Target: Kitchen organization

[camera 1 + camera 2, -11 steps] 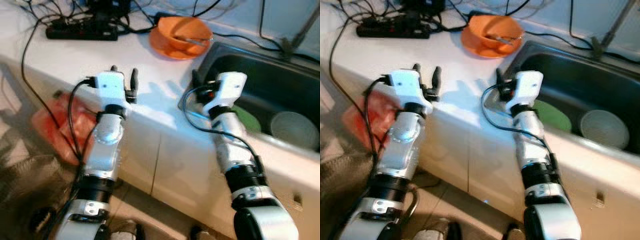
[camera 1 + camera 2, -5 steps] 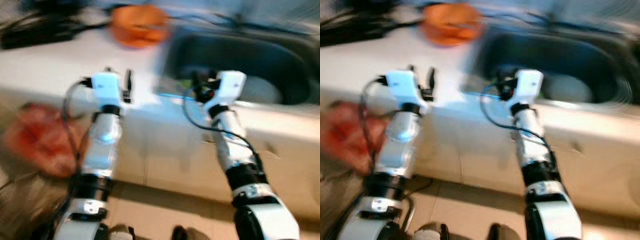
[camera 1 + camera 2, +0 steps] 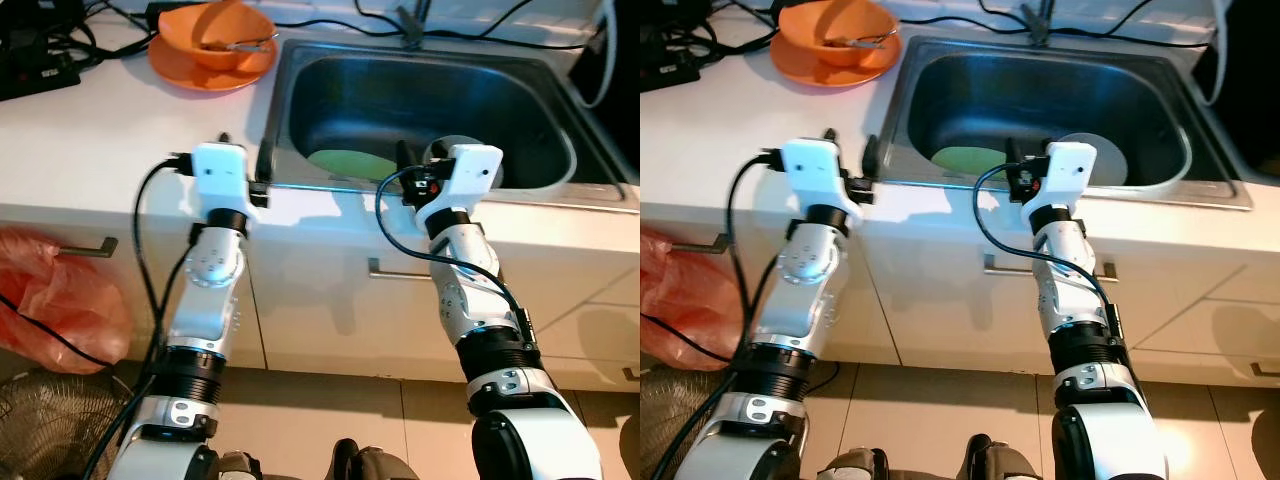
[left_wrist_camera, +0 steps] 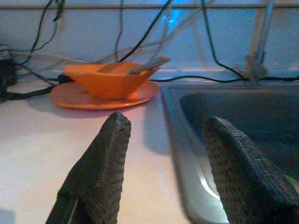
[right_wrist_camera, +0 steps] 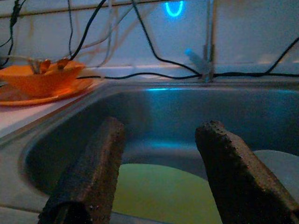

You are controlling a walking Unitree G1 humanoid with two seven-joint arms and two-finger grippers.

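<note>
An orange bowl (image 3: 215, 22) with a utensil in it sits on an orange plate (image 3: 180, 70) on the white counter, left of the steel sink (image 3: 330, 75). A green plate (image 3: 345, 162) and a pale round dish (image 3: 1108, 160) lie in the sink basin. My left gripper (image 3: 243, 152) is open and empty over the counter at the sink's front-left corner; in the left wrist view its fingers (image 4: 110, 154) point toward the bowl (image 4: 105, 77). My right gripper (image 5: 161, 126) is open and empty at the sink's front rim, facing the green plate (image 5: 163, 191).
A faucet (image 3: 410, 15) stands behind the sink, with cables along the back wall. A black power strip (image 3: 35, 70) lies at the counter's far left. A red plastic bag (image 3: 55, 300) hangs off a cabinet handle (image 3: 95, 247), above a fan grille (image 3: 35, 445) on the floor.
The camera has swung right along the counter, through a blurred stretch, so the sink now sits in the middle. Both grippers kept their open pose and now stand at the sink's front rim.
</note>
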